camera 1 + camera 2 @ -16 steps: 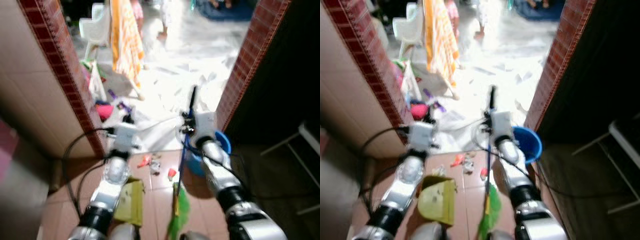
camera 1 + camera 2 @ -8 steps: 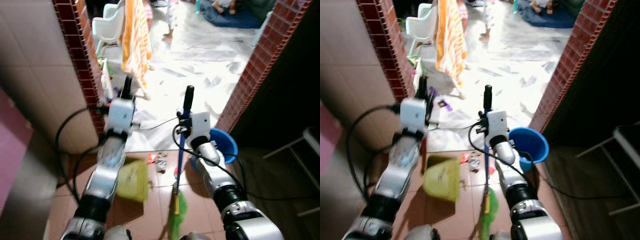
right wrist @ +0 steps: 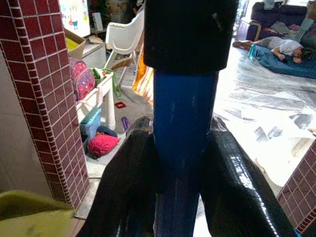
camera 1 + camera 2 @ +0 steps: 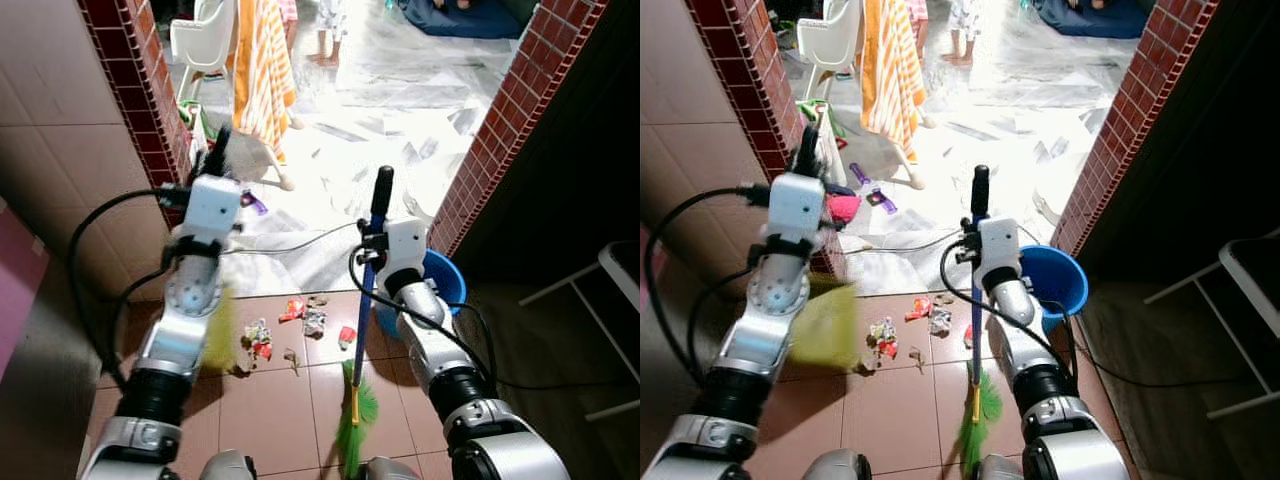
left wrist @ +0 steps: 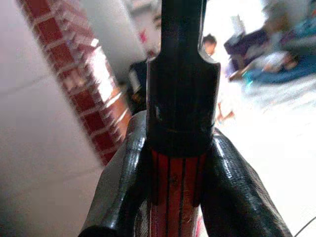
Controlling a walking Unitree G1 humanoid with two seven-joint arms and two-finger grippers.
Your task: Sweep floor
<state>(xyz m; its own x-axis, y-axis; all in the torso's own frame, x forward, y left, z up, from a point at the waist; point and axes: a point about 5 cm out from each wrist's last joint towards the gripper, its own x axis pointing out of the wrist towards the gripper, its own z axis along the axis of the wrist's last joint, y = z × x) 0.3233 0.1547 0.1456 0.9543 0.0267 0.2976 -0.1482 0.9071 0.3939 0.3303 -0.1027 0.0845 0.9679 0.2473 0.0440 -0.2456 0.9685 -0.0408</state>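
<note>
**A:** On the left, the left pincer is clamped on the red-and-black handle of the yellow dustpan, which hangs tilted and blurred above the terracotta floor, just beside the litter pile.

**B:** And that pan needs to come down, I'd say. Lip flat on the tiles, right behind the wrappers, or the sweep just pushes rubbish underneath.

**A:** Moving across: more scraps lie in the middle, then the right pincer is closed around the broom's blue shaft, below its black cap. The green bristles sit near the bottom edge, apart from the litter.

**B:** So short strokes toward the pan, bristles kept low. There's a dark cable lying across the doorway and a blue bucket just beside the shaft, both worth steering round.

**A:** What can't we read?

**B:** The pan's lip is smeared by blur, so I can't tell whether it touches the tiles. The bristle tips are cut off, and the bucket is half hidden behind the right arm.
</note>
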